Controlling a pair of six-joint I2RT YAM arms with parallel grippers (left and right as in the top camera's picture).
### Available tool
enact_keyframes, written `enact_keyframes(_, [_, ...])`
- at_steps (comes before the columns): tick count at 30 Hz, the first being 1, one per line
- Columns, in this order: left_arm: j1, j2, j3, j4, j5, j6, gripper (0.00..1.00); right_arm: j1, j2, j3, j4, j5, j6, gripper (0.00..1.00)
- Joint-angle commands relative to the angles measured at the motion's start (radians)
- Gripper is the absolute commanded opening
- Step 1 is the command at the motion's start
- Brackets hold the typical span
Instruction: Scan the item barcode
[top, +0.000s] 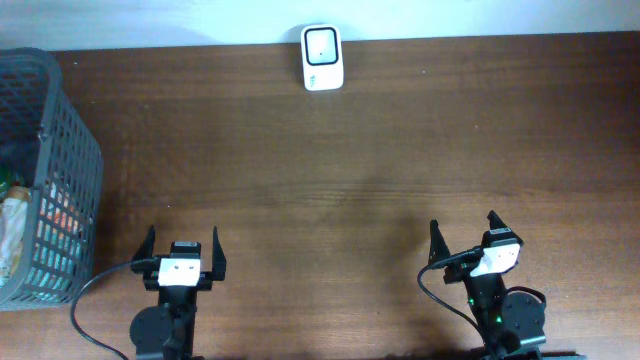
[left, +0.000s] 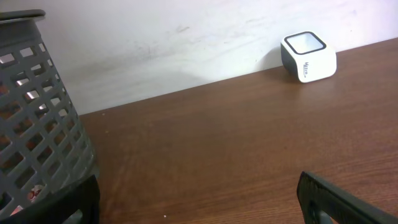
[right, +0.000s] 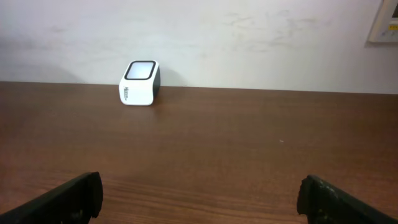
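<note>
Being logged: nothing scanned yet; picking and scanning are being left undone. One basket (top: 62, 150), far left, is being used for the items (top: 14, 222), count untellable. Two tools, left gripper (top: 182, 240) and right gripper (top: 464, 224), are being held spread, empty. One scanner (top: 322, 57) is being left idle, far side, centre.

Dark wooden table (top: 350, 180); grey mesh basket (top: 75, 160) at its left edge; possibly 1 wall switch (right: 384, 23).
</note>
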Motion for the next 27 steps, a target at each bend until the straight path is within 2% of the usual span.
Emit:
enact_keyframes(1, [0.0, -0.01, -0.008, -0.001, -0.007, 0.016, 0.99, -0.001, -0.001, -0.007, -0.005, 0.001, -0.008, 0.98])
enact_keyframes(15, [0.0, -0.01, -0.008, 0.009, -0.069, 0.016, 0.99, -0.001, -0.001, -0.007, -0.005, 0.001, -0.008, 0.98])
enact_keyframes(17, [-0.001, -0.01, -0.007, 0.036, -0.012, -0.006, 0.99, -0.001, -0.001, -0.007, -0.005, 0.001, -0.008, 0.98])
enact_keyframes(21, [-0.001, -0.005, 0.01, 0.039, 0.029, -0.135, 0.99, -0.001, -0.001, -0.007, -0.005, 0.001, -0.008, 0.98])
enact_keyframes(24, [-0.001, 0.055, 0.084, 0.032, 0.039, -0.139, 0.99, -0.001, -0.001, -0.007, -0.005, 0.001, -0.008, 0.98])
enact_keyframes(27, [-0.001, 0.227, 0.248, -0.023, 0.069, -0.138, 0.99, -0.001, -0.001, -0.007, -0.005, 0.001, -0.008, 0.98])
